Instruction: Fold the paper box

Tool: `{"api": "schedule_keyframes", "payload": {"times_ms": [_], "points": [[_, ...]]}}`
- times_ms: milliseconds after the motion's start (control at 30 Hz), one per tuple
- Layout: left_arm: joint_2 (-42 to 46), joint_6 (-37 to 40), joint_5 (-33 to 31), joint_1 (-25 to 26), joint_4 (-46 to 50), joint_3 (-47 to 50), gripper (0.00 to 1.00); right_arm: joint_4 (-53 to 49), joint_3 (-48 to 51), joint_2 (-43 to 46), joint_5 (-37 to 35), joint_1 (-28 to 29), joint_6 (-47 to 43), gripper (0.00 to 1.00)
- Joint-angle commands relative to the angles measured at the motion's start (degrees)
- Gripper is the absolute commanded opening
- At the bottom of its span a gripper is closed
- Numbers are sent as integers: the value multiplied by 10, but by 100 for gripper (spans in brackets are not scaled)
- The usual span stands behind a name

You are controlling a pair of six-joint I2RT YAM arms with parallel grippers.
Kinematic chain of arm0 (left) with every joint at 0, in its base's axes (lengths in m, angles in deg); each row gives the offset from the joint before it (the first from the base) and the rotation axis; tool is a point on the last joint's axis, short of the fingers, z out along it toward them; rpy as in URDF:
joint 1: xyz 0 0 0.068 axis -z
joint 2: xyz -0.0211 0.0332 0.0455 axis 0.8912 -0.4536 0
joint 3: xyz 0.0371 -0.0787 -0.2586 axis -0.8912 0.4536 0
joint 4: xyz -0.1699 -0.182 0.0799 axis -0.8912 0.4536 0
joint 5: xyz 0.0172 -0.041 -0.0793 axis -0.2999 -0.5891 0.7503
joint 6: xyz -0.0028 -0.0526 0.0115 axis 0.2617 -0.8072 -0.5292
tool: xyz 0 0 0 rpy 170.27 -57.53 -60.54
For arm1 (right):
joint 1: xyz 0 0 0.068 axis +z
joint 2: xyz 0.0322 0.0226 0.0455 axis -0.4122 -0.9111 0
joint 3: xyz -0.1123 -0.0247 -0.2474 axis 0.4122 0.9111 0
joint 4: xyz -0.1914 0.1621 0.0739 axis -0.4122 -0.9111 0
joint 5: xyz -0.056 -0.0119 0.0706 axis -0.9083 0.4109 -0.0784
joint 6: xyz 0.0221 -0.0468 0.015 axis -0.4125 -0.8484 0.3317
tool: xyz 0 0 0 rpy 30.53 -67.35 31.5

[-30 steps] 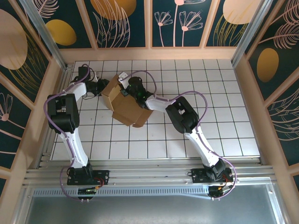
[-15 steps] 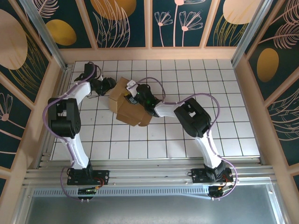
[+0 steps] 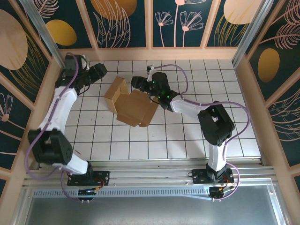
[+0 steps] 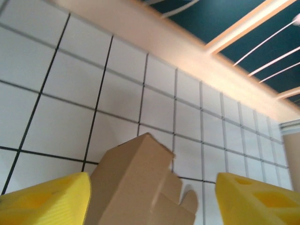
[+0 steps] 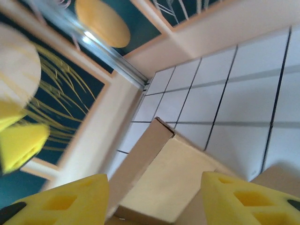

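The paper box (image 3: 133,107) is a half-folded brown cardboard piece lying on the white tiled table, with one wall raised at its left and flaps spread to the right. My left gripper (image 3: 101,71) hangs open behind and to the left of it, clear of the cardboard. In the left wrist view the paper box (image 4: 136,187) lies below, between the yellow fingers (image 4: 47,201) of the left gripper (image 4: 152,201). My right gripper (image 3: 135,83) is open just behind the box's back edge. In the right wrist view the right gripper (image 5: 152,201) frames the paper box (image 5: 178,183) without touching it.
The wooden back ledge (image 3: 150,54) and an aluminium post (image 3: 44,33) stand close behind the left gripper. Wooden side walls (image 3: 40,117) bound the tiles. The left gripper's yellow fingers (image 5: 18,138) show at the left of the right wrist view.
Both grippers have opened and let go of the box. The left arm has swung back towards the rear left corner, the right gripper has drawn back, and the box has settled flatter on the tiles.
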Motion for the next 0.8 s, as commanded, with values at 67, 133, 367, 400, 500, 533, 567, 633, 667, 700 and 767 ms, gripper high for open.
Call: {"api": "schedule_keyframes", "payload": {"times_ms": [67,133,367,400,500,533,567,633,667,700,767], "points": [[129,64,-12,0,8,53,88,-52,-110,-85,34,47,276,60],[156,81,-24,0,28,57,90,-7,-131,-119,54,50,310,60],[191,90,-22,0,48,78,92,-44,-248,-207,64,63,319,43],[191,87,-20,0,45,83,92,-45,-254,-213,66,63,320,33],[189,83,-15,0,37,92,92,-44,-254,-221,71,62,316,21],[188,82,-14,0,33,95,92,-46,-251,-220,72,62,308,15],[187,81,-14,0,31,95,92,-53,-249,-217,72,62,298,10],[182,79,-13,0,31,94,93,-80,-246,-200,73,57,252,1],[180,79,-12,0,33,92,93,-99,-244,-188,72,53,220,0],[178,80,-9,0,34,90,93,-133,-245,-172,74,47,169,0],[178,80,-5,0,40,85,93,-224,-259,-142,93,33,48,0]]}}
